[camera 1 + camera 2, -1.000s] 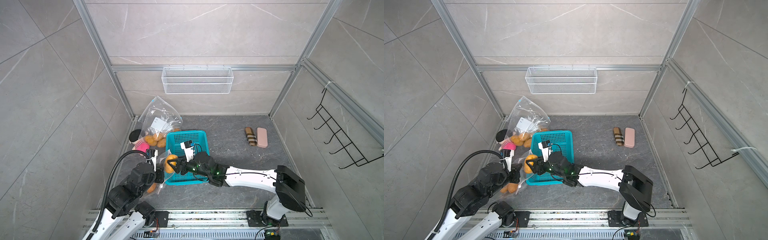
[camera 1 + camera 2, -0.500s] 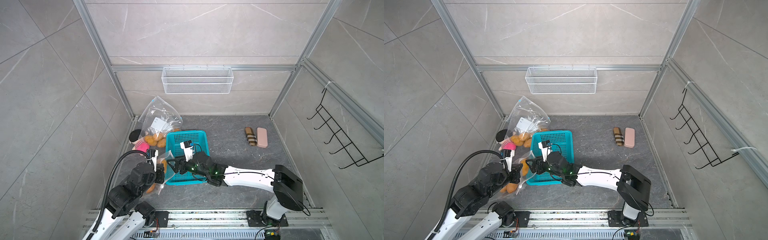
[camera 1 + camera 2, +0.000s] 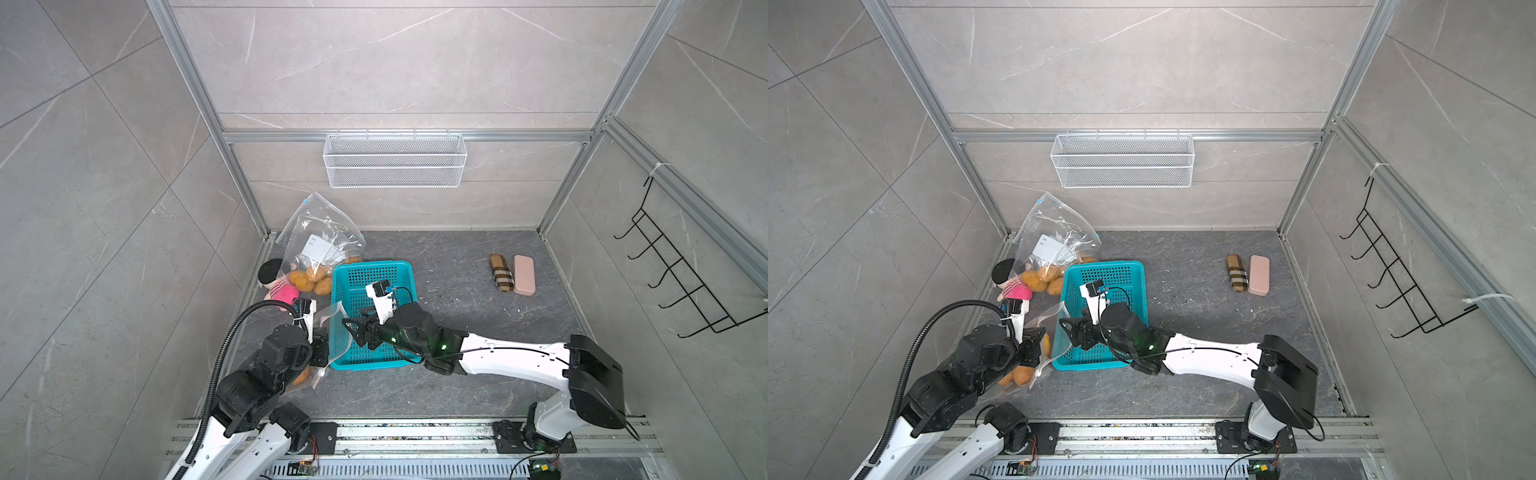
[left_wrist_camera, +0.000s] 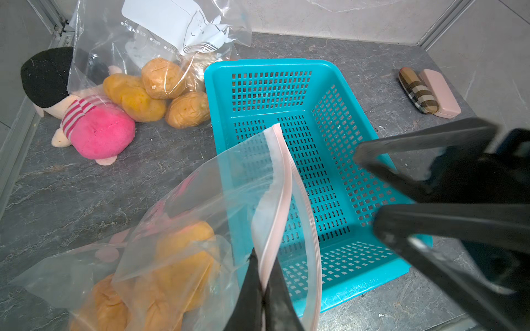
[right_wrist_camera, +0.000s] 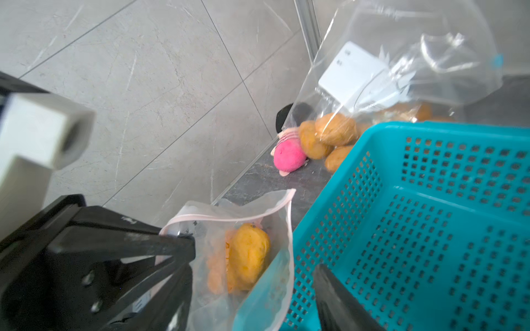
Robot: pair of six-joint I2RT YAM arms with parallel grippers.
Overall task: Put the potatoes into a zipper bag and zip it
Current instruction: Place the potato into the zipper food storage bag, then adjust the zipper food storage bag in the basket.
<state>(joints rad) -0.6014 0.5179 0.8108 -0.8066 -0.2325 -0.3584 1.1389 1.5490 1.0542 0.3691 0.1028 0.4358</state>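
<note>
In both top views the two arms reach in from the near rail. The left claw (image 3: 321,353) is pinched tight on the rim of one small zipper bag (image 3: 331,318), which sits just beside the one blue basket (image 3: 374,267). The right claw (image 3: 353,329) hangs over the basket with its fingers spread wide. Orange potatoes (image 3: 1017,376) show through the held bag, at least two in a top view, and the bag's belly rests on the grey desk (image 3: 449,386). One big clear bag (image 3: 320,232) leans in the back corner with more potatoes at its foot and one pink doll (image 3: 279,291) beside them. Well off to the right, two cases (image 3: 523,280) lie side by side, touching. One wire shelf (image 3: 395,162) hangs on the back wall and one hook rack (image 3: 681,286) on the right wall. From the left wrist, the closed fingertips (image 4: 248,289) clamp the bag's pink zip strip and its mouth gapes. The potatoes inside are too smeared to count. Three lie plainly by the big bag, with at least one more behind its plastic. From the right wrist, one potato sits clear in the held bag's mouth, with more orange behind it.
</note>
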